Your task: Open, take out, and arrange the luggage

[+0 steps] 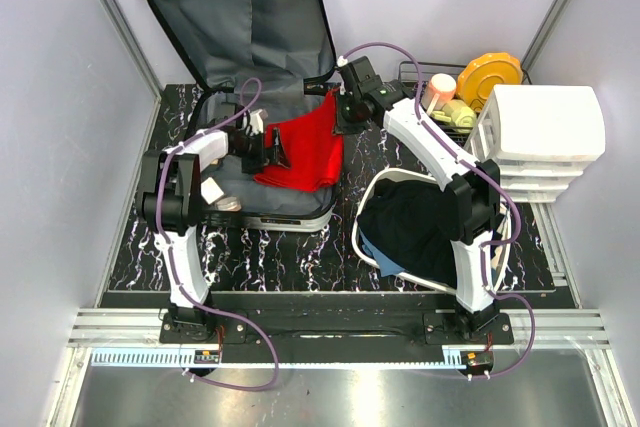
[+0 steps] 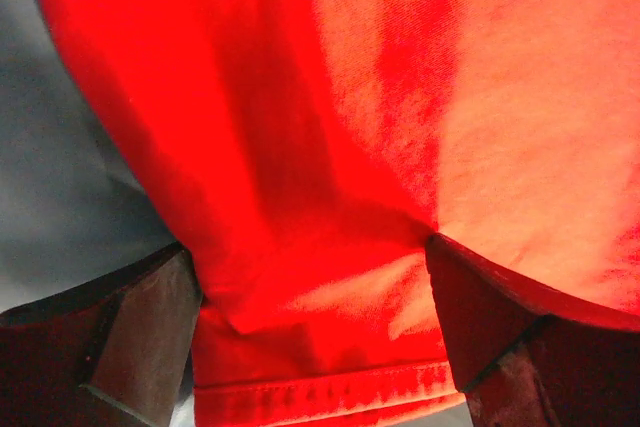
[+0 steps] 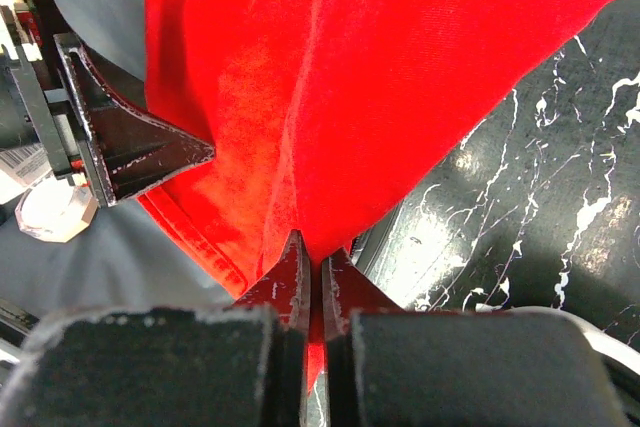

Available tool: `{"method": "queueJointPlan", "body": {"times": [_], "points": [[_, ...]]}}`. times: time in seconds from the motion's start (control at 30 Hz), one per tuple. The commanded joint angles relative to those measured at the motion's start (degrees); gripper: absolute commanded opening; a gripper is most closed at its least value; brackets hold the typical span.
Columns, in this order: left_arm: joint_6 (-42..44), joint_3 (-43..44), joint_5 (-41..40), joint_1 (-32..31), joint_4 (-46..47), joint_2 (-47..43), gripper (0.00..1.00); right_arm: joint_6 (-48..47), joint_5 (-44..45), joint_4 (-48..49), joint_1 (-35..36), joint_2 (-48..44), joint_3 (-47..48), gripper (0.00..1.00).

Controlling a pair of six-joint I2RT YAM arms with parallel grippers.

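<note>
Lying open at back left of the surface (image 1: 260,247), the stiff-shelled luggage (image 1: 250,7) has a limp, soft red garment (image 1: 305,147) draped over its edge, pinched in the closed right end effector (image 3: 310,247) while the left end effector (image 2: 310,252) gapes wide astride its hem, probably the best hold.

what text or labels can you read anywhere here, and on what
No text here can be read.
White sticker on the left arm: print too blurred.
Small tags at the arm bases: too small.
Luggage: grey lining and silver rim show, no print legible.
</note>
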Motion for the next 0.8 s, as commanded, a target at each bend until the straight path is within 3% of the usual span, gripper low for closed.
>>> {"method": "queueJointPlan", "body": {"times": [0.0,0.13,0.23,0.27,0.4,0.47,0.63,0.77], "points": [[-6.83,-0.29,15.23,-2.42,8.80,2.79,0.89,0.31,-1.93,1.63,-0.52,-2.90,1.78,0.00],[-9.56,-0.46,17.26,-3.12,11.80,4.99,0.76,0.49,-2.73,1.54,-0.52,-2.28,2.14,0.00],[-11.32,-0.46,19.19,-3.12,14.43,5.00,0.49,0.58,-3.52,1.63,-0.52,-2.19,2.31,0.00],[-12.19,-0.29,20.15,-3.21,15.22,4.91,0.32,0.58,-3.78,1.62,-0.52,-2.19,2.40,0.00],[-13.08,0.77,22.53,-3.30,16.11,1.84,0.06,-0.04,-6.85,1.63,-0.52,-3.15,3.54,0.00],[-12.65,1.20,23.06,-3.30,15.85,-1.83,0.00,-0.82,-7.73,1.63,-0.52,-4.64,4.50,0.00],[-10.89,2.87,23.06,-3.30,12.07,-9.14,0.00,-3.90,-8.53,1.19,-1.31,-10.44,3.46,0.00],[-9.40,3.05,23.15,-4.26,7.16,-13.80,0.00,-4.87,-10.19,-1.10,-2.98,-19.56,-4.94,0.00]]}}
